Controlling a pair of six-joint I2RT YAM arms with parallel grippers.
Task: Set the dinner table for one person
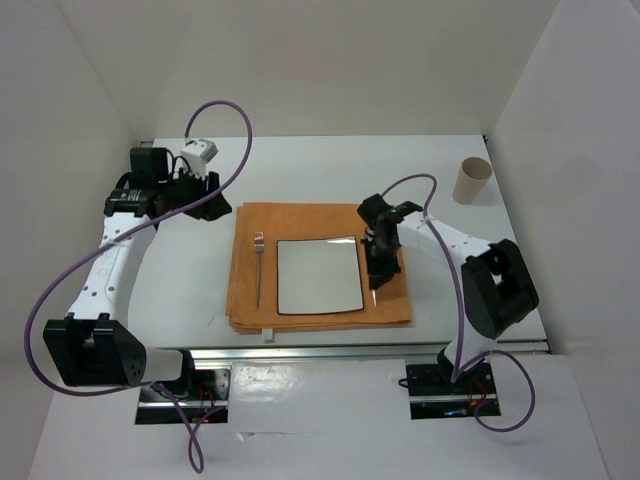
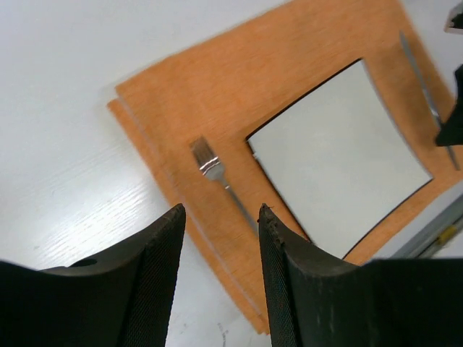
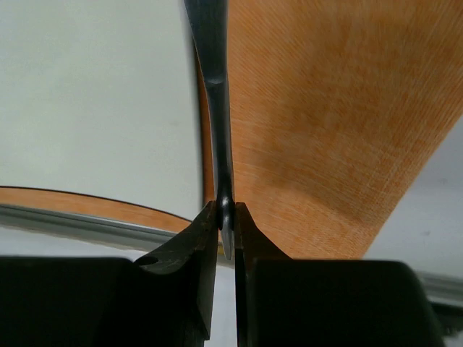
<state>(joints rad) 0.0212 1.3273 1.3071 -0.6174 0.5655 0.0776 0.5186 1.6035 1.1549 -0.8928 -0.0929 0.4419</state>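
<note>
The right pincer [image 3: 226, 217] is closed tight on the thin near end of a knife [image 3: 215, 108]. No gap shows between its fingers and the metal. From that grip the knife's long axis runs straight away toward the far side, parallel to the right edge of the square black-rimmed plate [image 1: 318, 275] and just beside it. It lies over the orange cloth [image 1: 250, 225] under the plate. Whether the blade already rests on the cloth or hangs just above it cannot be told.

A fork [image 1: 258, 270] lies on the cloth left of the plate, on the same near-to-far line. The desk [image 1: 330, 165] carries the whole setting, and the plate sits near the middle of its near half.

The left pincer [image 2: 221, 210] is held apart and empty, off the plate's far-left corner beyond the fork.

A paper cup [image 1: 472, 180] stands on the desk well to the plate's far right. The right arm looks nearer to it, so the likely next move is to release the knife and then reach for the cup.
</note>
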